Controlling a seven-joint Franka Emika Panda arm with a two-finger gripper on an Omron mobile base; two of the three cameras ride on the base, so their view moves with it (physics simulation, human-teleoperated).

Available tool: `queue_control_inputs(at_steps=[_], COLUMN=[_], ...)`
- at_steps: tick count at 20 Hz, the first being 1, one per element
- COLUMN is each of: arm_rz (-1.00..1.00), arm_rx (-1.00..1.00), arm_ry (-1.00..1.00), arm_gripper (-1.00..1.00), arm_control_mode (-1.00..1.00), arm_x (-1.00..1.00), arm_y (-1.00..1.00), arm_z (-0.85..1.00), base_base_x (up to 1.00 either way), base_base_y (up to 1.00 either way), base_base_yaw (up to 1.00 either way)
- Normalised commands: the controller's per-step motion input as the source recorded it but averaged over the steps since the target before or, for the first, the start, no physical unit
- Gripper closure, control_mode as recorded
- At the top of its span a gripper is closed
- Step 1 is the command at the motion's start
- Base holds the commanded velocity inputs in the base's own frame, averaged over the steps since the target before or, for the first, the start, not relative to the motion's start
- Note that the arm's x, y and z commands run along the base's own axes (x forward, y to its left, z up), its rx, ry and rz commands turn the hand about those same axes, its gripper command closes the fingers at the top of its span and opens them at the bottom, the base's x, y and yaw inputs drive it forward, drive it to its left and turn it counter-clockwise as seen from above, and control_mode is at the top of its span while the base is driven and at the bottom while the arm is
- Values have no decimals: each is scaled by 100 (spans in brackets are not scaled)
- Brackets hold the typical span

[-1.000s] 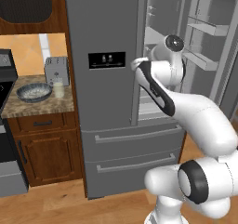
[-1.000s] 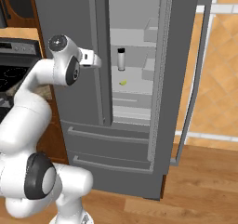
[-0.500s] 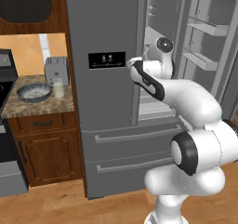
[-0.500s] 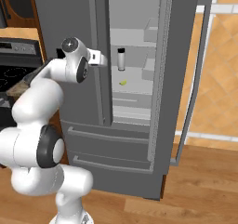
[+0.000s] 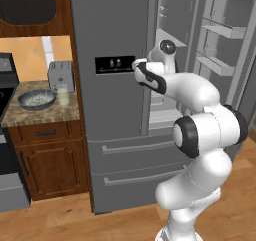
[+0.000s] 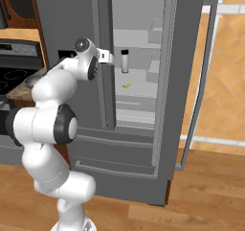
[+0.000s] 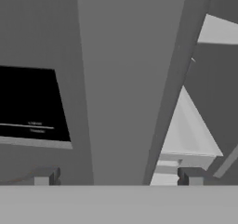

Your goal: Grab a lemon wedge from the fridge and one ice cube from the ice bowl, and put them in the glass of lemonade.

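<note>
The fridge [image 6: 72, 24] stands with its right door [image 6: 201, 72] swung wide and its left door shut. Inside, on a middle shelf, lies the tiny yellow-green lemon wedge [image 6: 127, 85]. My gripper [image 6: 111, 57] hovers at the inner edge of the left door, level with the dispenser panel [image 5: 115, 64], above and left of the wedge. In the hand view its fingertips [image 7: 44, 176] stand far apart with nothing between them, so my gripper [image 7: 117, 176] is open. The ice bowl [image 5: 36, 99] and the glass of lemonade [image 5: 63, 96] sit on the counter to the left.
A grey toaster [image 5: 61, 76] stands behind the glass. A dark-capped bottle [image 6: 125, 61] sits on the same shelf behind the wedge. A stove [image 6: 14, 64] flanks the counter. The open door's shelves [image 5: 220, 45] jut out at right. Two drawers [image 5: 130, 160] lie below.
The arm has reached forward and carried the hand closer to the left door's inner edge, toward the fridge opening. The jaws stayed wide. Nothing else has moved.
</note>
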Motion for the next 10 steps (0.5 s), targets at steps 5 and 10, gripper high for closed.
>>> queue_control_inputs(at_steps=[5,10], arm_rz=[0,0], arm_rx=[0,0], arm_ry=[0,0], arm_gripper=[-100,100], arm_control_mode=[-100,-100], arm_x=[61,50], arm_y=[0,3], arm_z=[-24,-18], base_base_x=[0,0], base_base_y=[0,0], base_base_yaw=[0,0])
